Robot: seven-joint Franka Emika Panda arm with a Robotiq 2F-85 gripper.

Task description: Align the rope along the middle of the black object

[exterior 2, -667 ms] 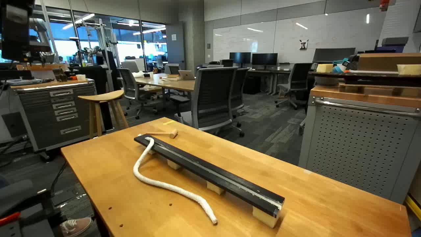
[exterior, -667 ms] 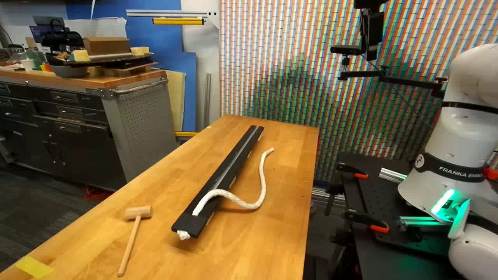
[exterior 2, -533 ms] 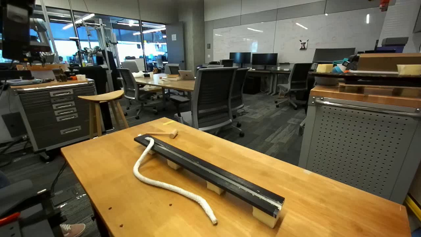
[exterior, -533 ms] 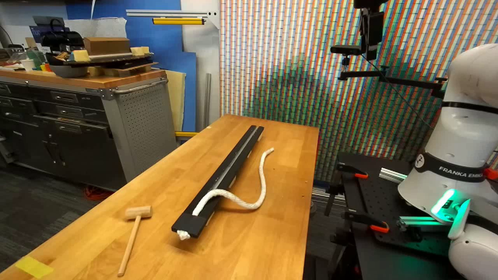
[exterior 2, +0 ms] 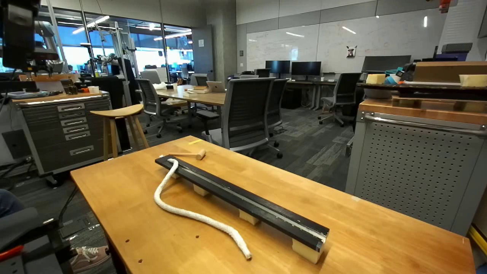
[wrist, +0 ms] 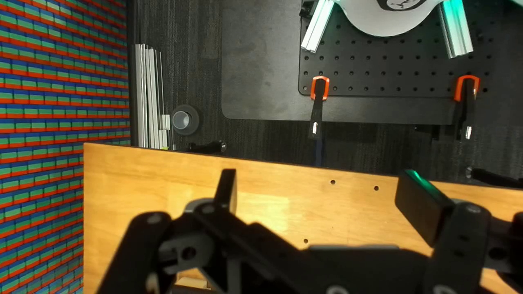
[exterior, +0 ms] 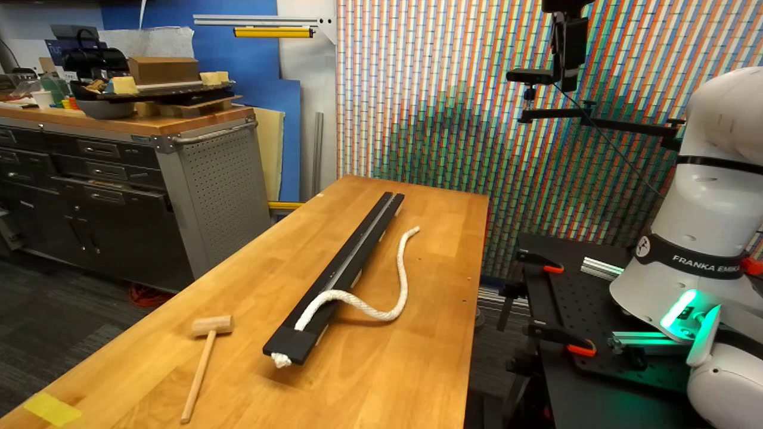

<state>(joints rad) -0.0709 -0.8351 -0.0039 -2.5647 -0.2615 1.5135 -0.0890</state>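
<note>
Black two-fingered claw (wrist: 320, 192): I have its fingers spread wide above the honey-coloured wooden table (wrist: 122, 179), nothing between them.
Thick white rope (exterior 2: 192, 215): a short stretch lies on the long, narrow black bar (exterior 2: 247, 193) near one end; the rest leaves its side and snakes across the tabletop.
Done so far: only the start, I'd judge; that end looks tucked under the bar's end piece, a frayed white tuft showing beyond it.
Left to do: most of the rope's length, I think, to be laid along the pale line down the bar's middle.
Small wooden mallet (exterior: 202, 363): near the bar, apart from it.
Glossy white arm base (exterior: 697, 214): I read FRANKA EMIKA on its black band.
Dark blue box (exterior: 55, 56) on the grey metal cabinet (exterior: 217, 173): pale lettering, too small to read.
Wide whiteboard (exterior 2: 331, 38): faint marks, nothing legible.
</note>
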